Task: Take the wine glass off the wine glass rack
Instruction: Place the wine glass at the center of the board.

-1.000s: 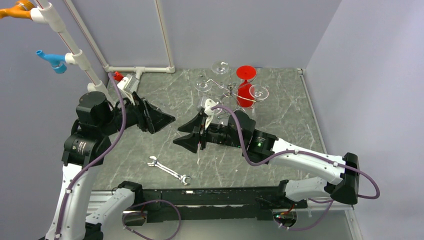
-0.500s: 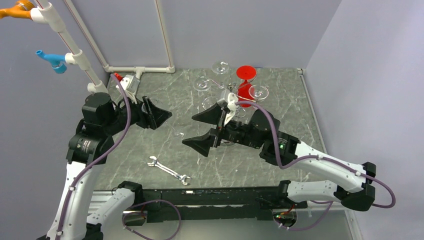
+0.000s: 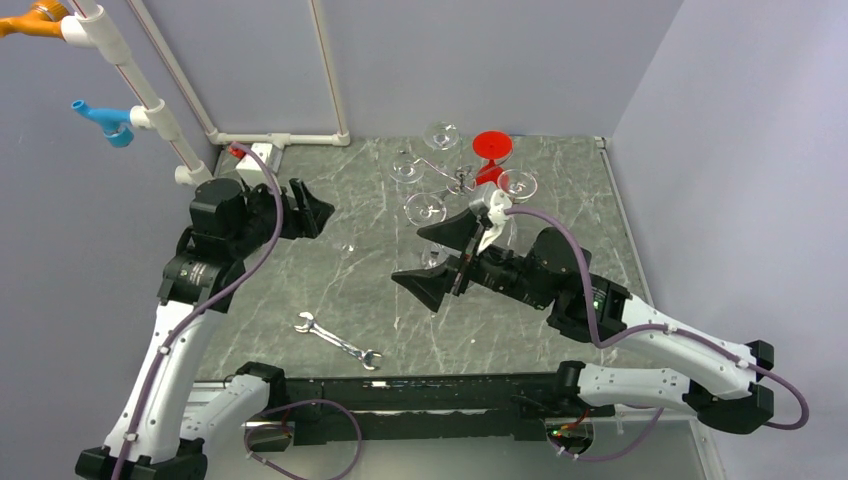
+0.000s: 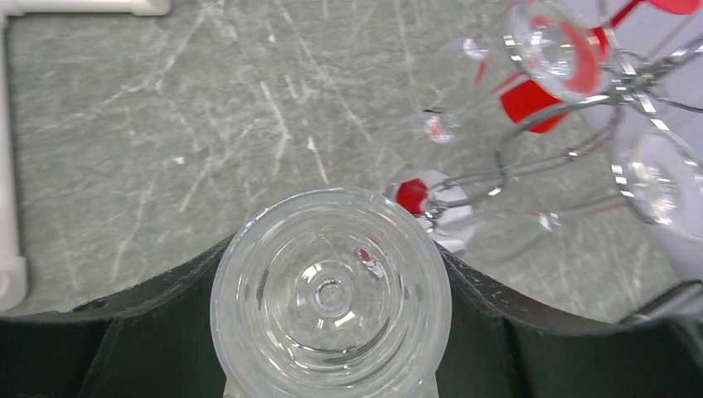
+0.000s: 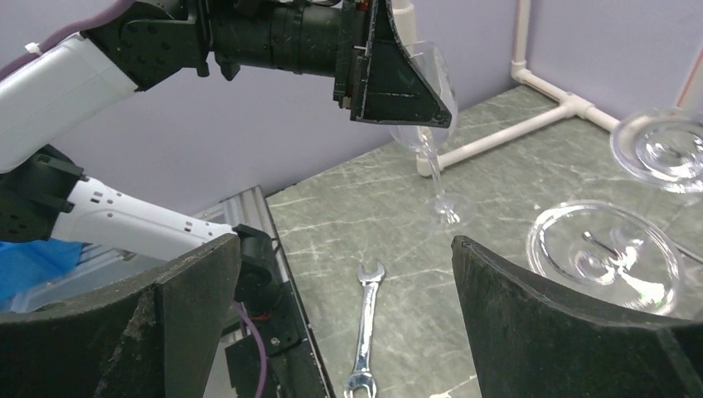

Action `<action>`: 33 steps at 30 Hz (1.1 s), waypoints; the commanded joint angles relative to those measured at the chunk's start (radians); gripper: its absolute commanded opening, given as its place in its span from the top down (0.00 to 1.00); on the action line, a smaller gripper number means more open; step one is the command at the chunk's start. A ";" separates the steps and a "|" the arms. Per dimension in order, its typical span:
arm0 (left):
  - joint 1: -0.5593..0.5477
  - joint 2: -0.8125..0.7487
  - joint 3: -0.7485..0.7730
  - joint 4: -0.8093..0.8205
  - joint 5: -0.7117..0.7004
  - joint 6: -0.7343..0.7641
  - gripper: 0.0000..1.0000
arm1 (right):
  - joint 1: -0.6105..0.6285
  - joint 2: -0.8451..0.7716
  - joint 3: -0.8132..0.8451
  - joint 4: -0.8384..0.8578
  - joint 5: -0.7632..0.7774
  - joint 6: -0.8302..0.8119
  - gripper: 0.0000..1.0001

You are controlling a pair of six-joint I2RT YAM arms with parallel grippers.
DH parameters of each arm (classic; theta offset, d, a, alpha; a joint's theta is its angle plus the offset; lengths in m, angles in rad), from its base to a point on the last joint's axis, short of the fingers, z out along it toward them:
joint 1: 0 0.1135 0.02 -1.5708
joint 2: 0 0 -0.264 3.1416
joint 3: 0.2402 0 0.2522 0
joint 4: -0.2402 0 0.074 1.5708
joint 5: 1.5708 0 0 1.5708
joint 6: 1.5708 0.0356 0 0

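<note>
The left hand [image 3: 308,207] is grasping the clear stemmed wine glass [image 4: 330,294] by its bowl, foot down — likely to stand it upright; the right hand [image 3: 407,255] is gaping empty.

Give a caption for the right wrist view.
Left fingers hold a clear wine glass upright; a wrench lies on the table, framed by the open right fingers.

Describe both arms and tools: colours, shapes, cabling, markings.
Left arm and right arm: white shells, black joint housings, a purple cable looped along each. Left tool and right tool: black, with two broad wedge-shaped fingers. Small green light on the right arm.
</note>
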 commanded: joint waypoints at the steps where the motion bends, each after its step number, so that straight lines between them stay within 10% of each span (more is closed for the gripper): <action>1: -0.002 -0.018 -0.052 0.181 -0.137 0.059 1.00 | 0.005 -0.047 -0.045 0.031 0.076 -0.010 0.00; 33: -0.012 0.277 -0.189 0.714 -0.498 0.098 1.00 | 0.004 -0.109 -0.131 0.037 0.191 0.036 0.00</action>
